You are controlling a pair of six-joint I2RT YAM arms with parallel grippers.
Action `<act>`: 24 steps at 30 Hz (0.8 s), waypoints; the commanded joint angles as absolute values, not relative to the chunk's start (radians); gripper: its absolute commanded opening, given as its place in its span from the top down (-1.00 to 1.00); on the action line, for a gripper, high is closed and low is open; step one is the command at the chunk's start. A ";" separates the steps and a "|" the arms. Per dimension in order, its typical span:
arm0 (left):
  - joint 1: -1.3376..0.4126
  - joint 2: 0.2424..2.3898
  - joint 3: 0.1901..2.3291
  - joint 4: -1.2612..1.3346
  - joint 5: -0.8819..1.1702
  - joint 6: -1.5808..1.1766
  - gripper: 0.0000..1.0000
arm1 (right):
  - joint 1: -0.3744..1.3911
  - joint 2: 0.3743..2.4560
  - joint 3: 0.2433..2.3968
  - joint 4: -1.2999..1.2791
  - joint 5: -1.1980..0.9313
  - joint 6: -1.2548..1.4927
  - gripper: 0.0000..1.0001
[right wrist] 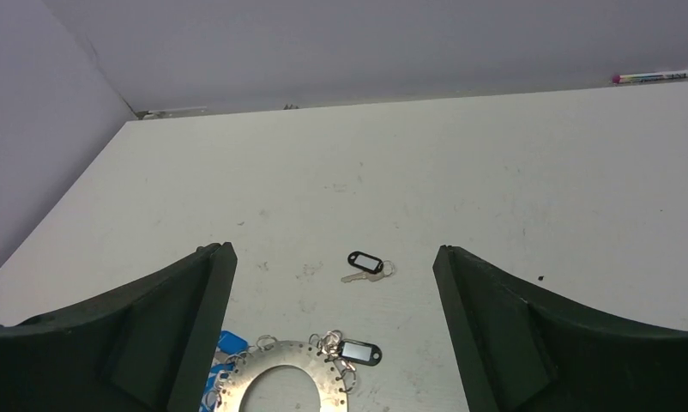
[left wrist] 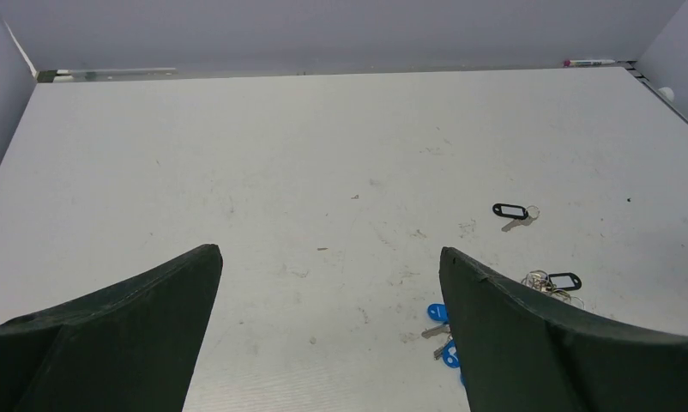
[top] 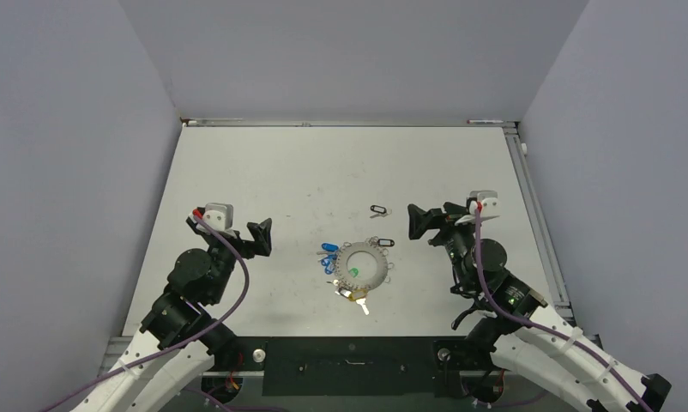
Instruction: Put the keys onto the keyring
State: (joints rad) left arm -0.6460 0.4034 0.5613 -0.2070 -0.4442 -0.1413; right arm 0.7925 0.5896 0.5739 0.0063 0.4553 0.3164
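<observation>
The grey keyring (top: 377,273) lies flat on the table between my arms, also low in the right wrist view (right wrist: 289,353). Blue-tagged keys (top: 328,253) lie at its left rim, a black-tagged key (top: 383,242) at its upper right, a yellow-tagged key (top: 359,299) below it, and a green tag (top: 354,273) shows in its hole. A loose black-tagged key (top: 377,209) (right wrist: 366,262) lies apart, farther back. My left gripper (top: 262,236) (left wrist: 328,253) hangs open left of the ring, holding nothing. My right gripper (top: 419,225) (right wrist: 334,249) hangs open to the right, empty.
Grey walls close in the white table (top: 263,172) on the left, back and right. A metal rail (top: 538,215) runs along the right edge. A marker (right wrist: 658,76) lies at the back edge.
</observation>
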 commanded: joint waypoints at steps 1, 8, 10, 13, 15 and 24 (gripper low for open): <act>-0.638 0.405 0.575 -0.175 -0.434 -0.137 -0.92 | 0.790 0.592 0.553 0.065 0.439 0.296 -0.85; -0.636 0.402 0.575 -0.175 -0.430 -0.138 -0.93 | 0.790 0.751 0.648 -0.066 0.450 0.338 -0.85; -0.636 0.400 0.575 -0.176 -0.431 -0.138 -0.92 | 0.790 0.788 0.665 -0.081 0.447 0.343 -0.85; -0.635 0.398 0.575 -0.176 -0.431 -0.138 -0.92 | 0.789 0.821 0.673 -0.089 0.445 0.351 -0.85; -0.635 0.398 0.575 -0.176 -0.430 -0.138 -0.92 | 0.790 0.838 0.673 -0.089 0.437 0.356 -0.84; -0.633 0.415 0.578 -0.179 -0.415 -0.140 -0.92 | 0.787 1.069 0.756 -0.174 0.356 0.354 -0.82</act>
State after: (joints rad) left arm -0.6395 0.4038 0.5613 -0.2070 -0.4343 -0.1417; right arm 0.7925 0.9585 0.6720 -0.1165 0.3977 0.3500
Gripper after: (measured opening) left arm 0.962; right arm 0.916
